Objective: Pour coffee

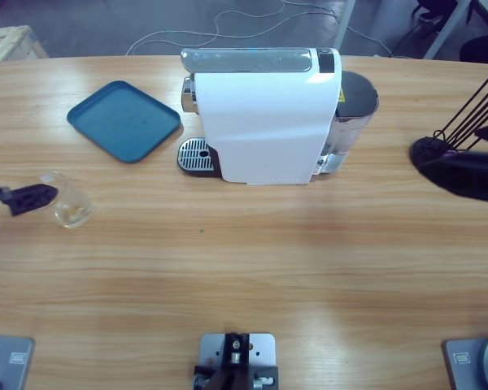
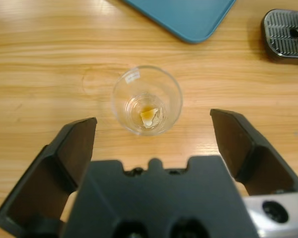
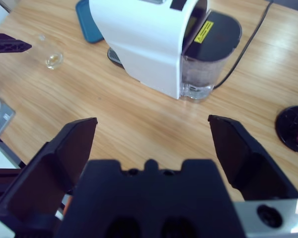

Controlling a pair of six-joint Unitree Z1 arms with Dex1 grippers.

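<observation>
High view, left hand (image 1: 20,199) cut off, spread beside glass (image 1: 69,203), right hand (image 3: 151,131) spread.

Between the spread jaws of the left gripper (image 2: 151,134) lies bare table (image 2: 49,64); the glass tumbler (image 2: 146,99) stands just ahead, unblocked. Beyond it sit the blue tray (image 2: 188,17) and drip grate (image 2: 285,32). Ahead of the right gripper (image 3: 151,136), lies bare table, the coffee machine (image 3: 144,39) farther off.
</observation>
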